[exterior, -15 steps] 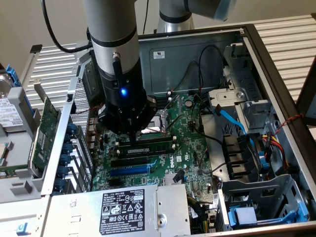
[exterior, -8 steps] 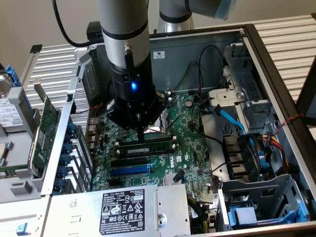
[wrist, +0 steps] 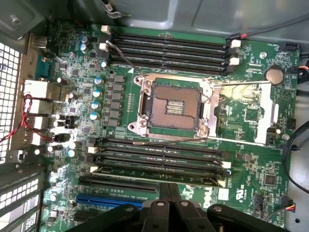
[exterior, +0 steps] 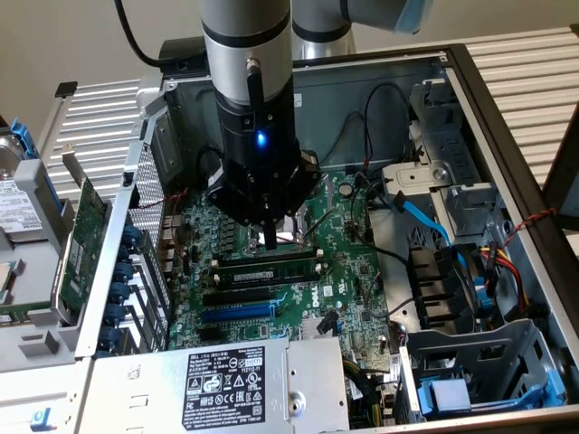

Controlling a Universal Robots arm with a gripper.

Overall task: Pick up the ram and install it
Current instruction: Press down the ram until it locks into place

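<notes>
The ram [exterior: 268,268] is a long dark green stick standing on edge in one of the black memory slots below the CPU socket [wrist: 171,106], level with the board. In the wrist view the ram [wrist: 154,175] fills the slot nearest my fingers, between the white end clips [wrist: 226,166]. My gripper [exterior: 270,239] hangs straight over the middle of the stick, fingertips well above its top edge. The gripper [wrist: 170,189] looks shut, its two dark fingers pressed together with nothing between them.
The open PC case holds the motherboard [exterior: 348,271], a second bank of empty memory slots [wrist: 169,48], a blue card slot [exterior: 237,311] and the power supply [exterior: 226,380]. A wider green expansion card [exterior: 86,226] leans outside the case at the exterior view's left. Cables [exterior: 425,221] and a drive cage [exterior: 479,362] crowd the exterior view's right.
</notes>
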